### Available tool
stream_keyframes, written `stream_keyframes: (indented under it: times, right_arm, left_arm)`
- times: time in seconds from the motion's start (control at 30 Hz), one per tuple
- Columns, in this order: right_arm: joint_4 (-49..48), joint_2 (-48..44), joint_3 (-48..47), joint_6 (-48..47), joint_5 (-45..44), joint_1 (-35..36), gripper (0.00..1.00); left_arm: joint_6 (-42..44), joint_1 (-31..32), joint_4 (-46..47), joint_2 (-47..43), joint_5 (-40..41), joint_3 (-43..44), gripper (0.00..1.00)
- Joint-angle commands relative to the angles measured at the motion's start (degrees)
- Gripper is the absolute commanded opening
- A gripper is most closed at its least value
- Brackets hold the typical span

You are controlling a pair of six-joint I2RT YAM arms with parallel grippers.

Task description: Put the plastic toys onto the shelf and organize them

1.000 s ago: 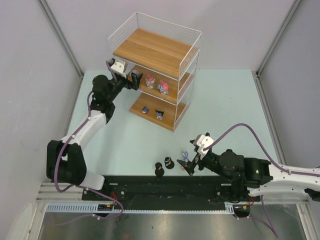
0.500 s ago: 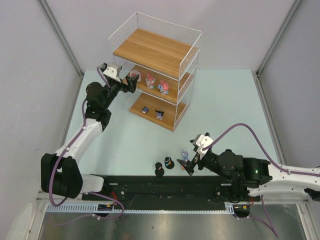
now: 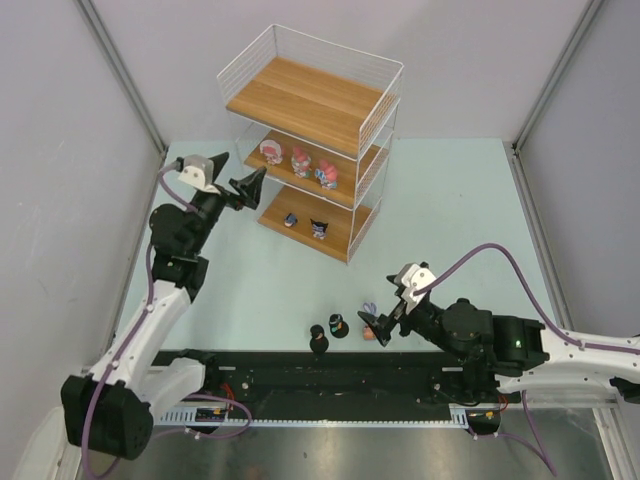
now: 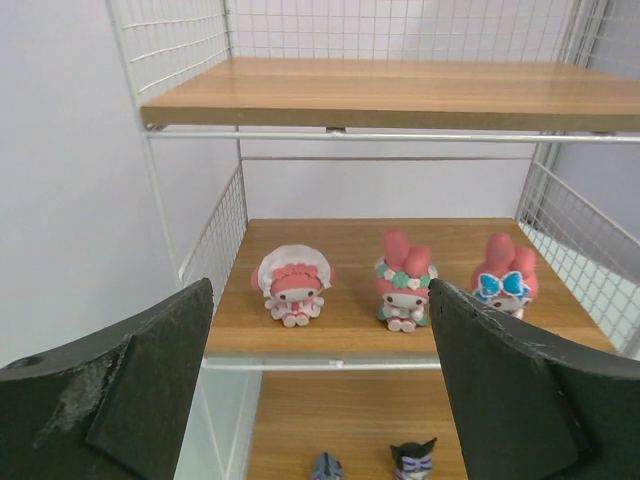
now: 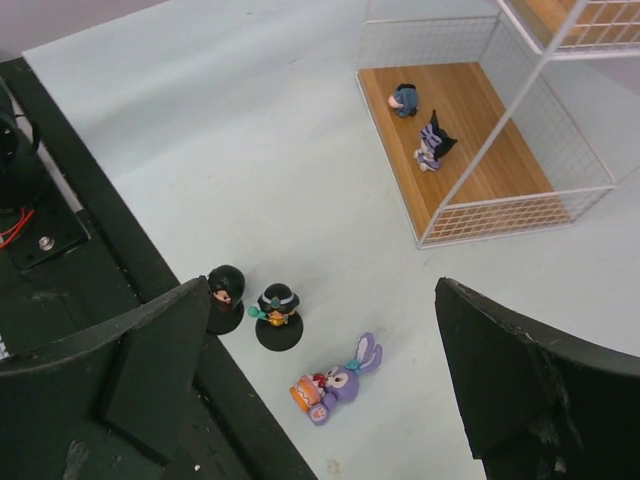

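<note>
The white wire shelf (image 3: 305,95) stands at the back. Three pink-and-white toys (image 3: 300,160) sit in a row on its middle board (image 4: 350,325). A small grey-blue toy (image 3: 290,220) and a dark-eared toy (image 3: 319,229) sit on the bottom board. My left gripper (image 3: 255,180) is open and empty, just left of the shelf and facing the pink toys (image 4: 292,285). Two dark-haired toys on black bases (image 5: 278,312) and a purple bunny (image 5: 335,380), which lies on its side, are on the table. My right gripper (image 5: 322,295) is open above them.
A black rail (image 3: 330,375) runs along the near table edge, right beside the two dark-haired toys (image 3: 337,325). The shelf's top board (image 4: 400,90) is bare. Grey walls close in the table on both sides.
My left gripper has drawn back from the middle board toward the left, leaving a pink-and-white toy at the left end of the row. My right gripper has barely shifted.
</note>
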State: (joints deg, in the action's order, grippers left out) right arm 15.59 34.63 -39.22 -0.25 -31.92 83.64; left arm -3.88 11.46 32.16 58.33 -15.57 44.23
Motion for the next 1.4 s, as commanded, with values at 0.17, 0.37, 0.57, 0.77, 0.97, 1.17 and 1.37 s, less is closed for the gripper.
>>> stream_keyframes:
  times: [0.17, 0.37, 0.57, 0.77, 0.97, 1.17, 1.37]
  right_arm:
    - [-0.22, 0.52, -0.06, 8.24, -8.77, -1.19, 1.0]
    - [2.07, 6.05, -0.33, 17.38, 8.93, -16.35, 1.0]
    - [3.3, 16.78, -0.42, 21.69, 22.77, -26.15, 1.0]
    - [3.56, 18.19, -0.42, 22.4, 21.64, -25.72, 1.0]
    - [5.85, 16.61, -0.33, 22.92, 19.09, -26.5, 1.0]
    - [10.14, 17.74, -0.42, 28.28, 19.09, -28.26, 0.83]
    - [12.71, 18.89, 1.42, 36.18, 21.37, -28.18, 0.74]
  left_arm:
    - [-14.38, 3.82, -13.87, -12.44, 10.2, -8.19, 0.89]
    - [-20.29, 11.11, -24.06, -17.28, 17.68, -11.97, 0.89]
    - [-22.13, 18.5, -31.54, -21.31, 19.7, -14.95, 0.96]
    - [-25.65, 25.27, -36.72, -25.97, 21.72, -19.88, 1.0]
    - [-31.09, 34.75, -41.91, -29.75, 27.07, -22.69, 1.0]
    - [-33.74, 41.62, -44.99, -30.03, 33.67, -22.61, 1.0]
    - [-34.18, 41.97, -42.89, -29.24, 33.33, -22.35, 1.0]
